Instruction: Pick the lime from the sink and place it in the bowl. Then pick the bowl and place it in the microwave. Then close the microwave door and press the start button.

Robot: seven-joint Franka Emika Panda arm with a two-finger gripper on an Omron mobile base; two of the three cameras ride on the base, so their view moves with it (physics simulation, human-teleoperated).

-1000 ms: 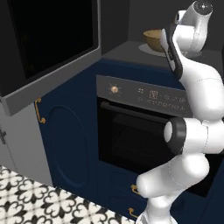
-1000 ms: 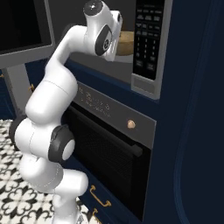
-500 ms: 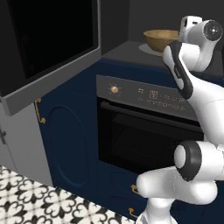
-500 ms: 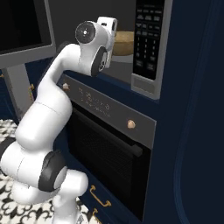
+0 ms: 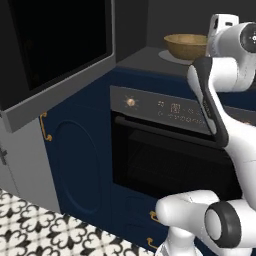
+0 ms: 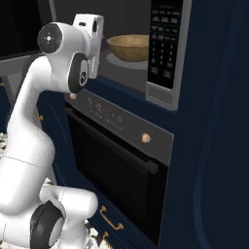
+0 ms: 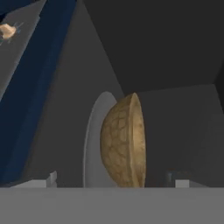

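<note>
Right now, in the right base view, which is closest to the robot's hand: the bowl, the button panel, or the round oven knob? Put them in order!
From the end effector:
1. The bowl, just right of it inside the microwave.
2. The button panel, further right.
3. The round oven knob, below and right, farthest.

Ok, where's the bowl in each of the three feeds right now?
Left base view: bowl at upper right, on the microwave floor.
Right base view: upper middle, left of the keypad panel.
Hand view: centre, rolled sideways.
Shared landmark: the grey turntable under the bowl.

Kitchen: built-in oven (image 5: 170, 150), microwave (image 6: 165, 53).
</note>
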